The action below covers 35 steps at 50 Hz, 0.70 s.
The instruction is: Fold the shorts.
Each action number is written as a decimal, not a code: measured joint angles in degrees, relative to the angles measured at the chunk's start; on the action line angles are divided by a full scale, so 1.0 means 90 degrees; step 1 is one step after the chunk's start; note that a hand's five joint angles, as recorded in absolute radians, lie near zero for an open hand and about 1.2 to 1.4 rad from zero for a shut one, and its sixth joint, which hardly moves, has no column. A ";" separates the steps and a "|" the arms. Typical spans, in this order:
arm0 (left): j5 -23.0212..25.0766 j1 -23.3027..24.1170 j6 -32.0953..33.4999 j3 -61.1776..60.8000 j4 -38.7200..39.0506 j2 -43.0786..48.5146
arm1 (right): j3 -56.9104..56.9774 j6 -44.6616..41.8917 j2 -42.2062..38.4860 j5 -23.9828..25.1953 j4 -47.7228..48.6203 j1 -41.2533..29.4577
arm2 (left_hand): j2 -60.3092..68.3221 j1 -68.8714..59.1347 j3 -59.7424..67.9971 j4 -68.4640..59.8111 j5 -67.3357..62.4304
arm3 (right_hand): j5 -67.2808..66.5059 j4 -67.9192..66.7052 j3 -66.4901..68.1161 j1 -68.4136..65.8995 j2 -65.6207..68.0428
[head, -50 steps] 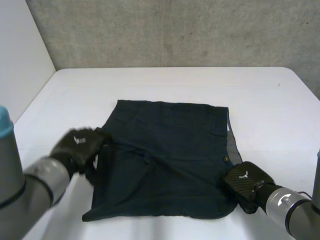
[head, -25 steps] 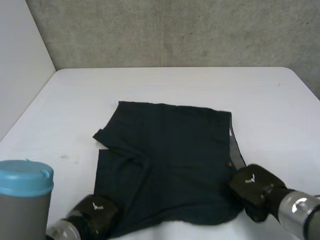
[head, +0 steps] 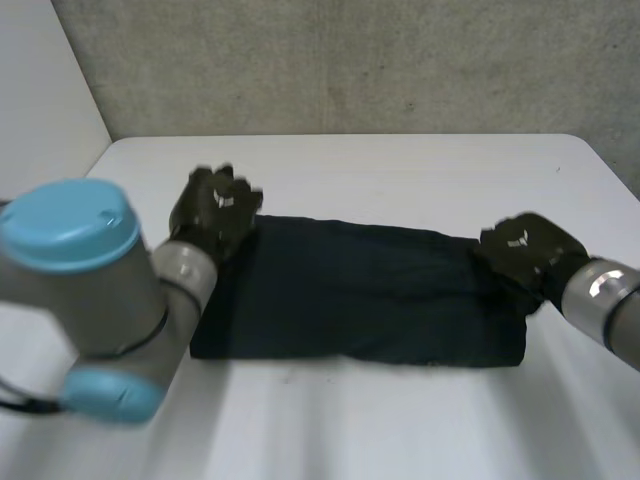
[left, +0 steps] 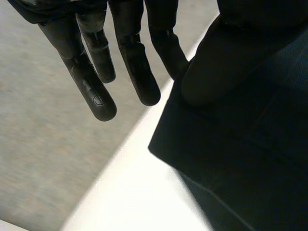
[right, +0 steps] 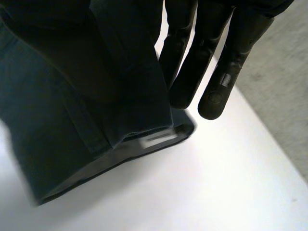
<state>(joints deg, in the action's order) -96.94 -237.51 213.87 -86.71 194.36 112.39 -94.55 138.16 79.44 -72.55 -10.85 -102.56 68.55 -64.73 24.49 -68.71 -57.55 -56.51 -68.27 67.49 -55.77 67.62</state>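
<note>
Head view: the shorts point(head: 360, 295) lie as a long, narrow dark band across the middle of the table point(head: 400, 170), two layers deep, with the fold along the near side.
Change: half a second ago they were spread flat with both hands down at the near corners. Now the near half has been carried over the far half, and each hand is at a far corner.
Left corner: in the left wrist view the top layer is held up off the lower one.
Right corner: in the right wrist view the top layer is lifted off the lower one, and a pale label point(right: 159, 139) shows in the gap.
Left hand point(head: 212, 210): grasping. Its fingers point(left: 134, 62) are straight and spread beyond the cloth's edge, and the thumb point(left: 216, 67) lies over the top layer.
Right hand point(head: 525, 250): grasping. The corner of the top layer is pinched between the thumb and the straight fingers point(right: 214, 82).
Arms: the left arm point(head: 100, 290) reaches forward beside the shorts' left end, and the right arm point(head: 605, 310) comes in low from the right.
Surroundings: white table, grey wall point(head: 350, 60) behind.
Meaning: the first fold looks nearly done. What remains is probably letting go on both sides, settling the raised corners, then a crosswise fold.
</note>
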 measured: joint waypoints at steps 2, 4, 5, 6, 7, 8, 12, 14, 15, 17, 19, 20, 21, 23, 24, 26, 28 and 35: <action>0.0006 -0.0131 0.0133 0.0512 0.0256 0.0487 | 0.0369 0.0013 -0.0354 -0.0169 0.0210 -0.0131 | 0.0001 0.0000 0.0000 -0.0001 0.0000 | 0.0000 -0.0001 0.0000 0.0000 0.0001; 0.0014 -0.0231 0.0272 0.1048 0.0392 0.1001 | 0.0724 0.0011 -0.0736 -0.0331 0.0475 -0.0248 | 0.0001 0.0000 0.0000 -0.0001 0.0000 | 0.0000 -0.0002 0.0000 0.0000 0.0001; 0.0014 -0.0231 0.0272 0.1048 0.0392 0.1001 | 0.0724 0.0011 -0.0736 -0.0331 0.0475 -0.0248 | 0.0001 0.0000 0.0000 -0.0001 0.0000 | 0.0000 -0.0002 0.0000 0.0000 0.0001; 0.0021 -0.0297 0.0385 0.1507 0.0457 0.1437 | 0.1030 0.0008 -0.1087 -0.0458 0.0732 -0.0334 | 0.0004 0.0000 0.0000 -0.0001 0.0000 | 0.0000 -0.0003 0.0000 0.0000 0.0001; 0.0027 -0.0332 0.0446 0.1805 0.0485 0.1721 | 0.1097 0.0007 -0.1165 -0.0482 0.0794 -0.0351 | 0.0004 0.0000 0.0000 -0.0001 0.0000 | 0.0000 -0.0003 0.0000 0.0000 0.0001; 0.0029 -0.0351 0.0480 0.1990 0.0495 0.1902 | 0.1292 0.0004 -0.1405 -0.0552 0.0978 -0.0397 | 0.0004 0.0000 0.0000 -0.0001 0.0000 | 0.0000 -0.0003 0.0000 0.0000 0.0001; 0.0091 -0.0415 0.0559 0.2980 0.0557 0.2851 | 0.1987 -0.0006 -0.2323 -0.0704 0.1634 -0.0499 | 0.0006 0.0000 0.0000 -0.0002 0.0000 | 0.0000 -0.0004 0.0000 0.0000 0.0001; 0.0167 -0.0428 0.0557 0.3311 0.0626 0.3182 | 0.2251 -0.0010 -0.2676 -0.0748 0.1843 -0.0526 | 0.0006 0.0000 0.0000 -0.0002 0.0000 | 0.0000 -0.0004 0.0000 0.0000 0.0001; 0.0256 -0.0431 0.0549 0.3528 0.0712 0.3417 | 0.2549 -0.0012 -0.3070 -0.0802 0.2048 -0.0559 | 0.0006 0.0000 0.0000 -0.0002 0.0000 | 0.0000 -0.0004 0.0000 0.0000 0.0001; 0.0410 -0.0425 0.0541 0.3758 0.0901 0.3693 | 0.2878 -0.0011 -0.3485 -0.0882 0.2214 -0.0596 | -0.0007 0.0001 0.0000 0.0014 0.0008 | 0.0000 -0.0004 -0.0001 0.0000 0.0001; 0.0569 -0.0408 0.0542 0.3907 0.1182 0.3929 | 0.3184 -0.0010 -0.3851 -0.0971 0.2314 -0.0630 | -0.0686 0.0459 0.0641 0.0610 0.0474 | 0.0802 0.1033 -0.0979 0.0715 -0.1109; 0.0616 -0.0400 0.0544 0.3937 0.1286 0.3996 | 0.3224 -0.0009 -0.3895 -0.0985 0.2324 -0.0634 | -0.1201 0.1062 0.1166 0.1225 0.1074 | 0.0802 0.1033 -0.0979 0.0715 -0.1109; 0.0657 -0.0390 0.0546 0.3960 0.1411 0.4059 | 0.3392 -0.0009 -0.4075 -0.1044 0.2352 -0.0652 | -0.1201 0.1062 0.1166 0.1225 0.1074 | 0.2231 0.2549 -0.2497 0.2228 -0.2535; 0.0712 -0.0368 0.0549 0.3962 0.1704 0.4165 | 0.3602 -0.0005 -0.4275 -0.1128 0.2365 -0.0683 | -0.3967 0.3971 0.0253 0.3872 0.3705 | 0.4319 0.4700 -0.4648 0.4159 -0.4732; 0.0714 -0.0365 0.0549 0.3955 0.1758 0.4176 | 0.3656 -0.0003 -0.4314 -0.1153 0.2365 -0.0693 | -0.4633 0.4704 -0.0250 0.4545 0.4379 | 0.4921 0.5318 -0.5250 0.4526 -0.5402; 0.0692 -0.0356 0.0542 0.3891 0.1931 0.4182 | 0.3763 0.0019 -0.4353 -0.1219 0.2356 -0.0718 | -0.5324 0.5453 -0.0819 0.5383 0.5190 | 0.5689 0.6038 -0.6028 0.4874 -0.6011; 0.0644 -0.0351 0.0531 0.3794 0.2025 0.4129 | 0.3807 0.0086 -0.4257 -0.1273 0.2341 -0.0734 | -0.6281 0.5972 -0.1364 0.6308 0.6093 | 0.5779 0.6056 -0.6116 0.4880 -0.6053; 0.0493 -0.0342 0.0422 0.2961 0.2029 0.3198 | 0.3614 0.0858 -0.3183 -0.1331 0.2230 -0.0715 | -0.6311 0.5972 -0.1365 0.6322 0.6095 | 0.5783 0.6056 -0.6116 0.4880 -0.6053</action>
<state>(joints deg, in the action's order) -92.50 -240.58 217.67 -60.06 212.61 141.17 -62.02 145.88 50.79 -84.53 9.22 -109.00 11.75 -10.98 12.21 -11.81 -2.70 -4.46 -13.77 12.45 -11.85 13.14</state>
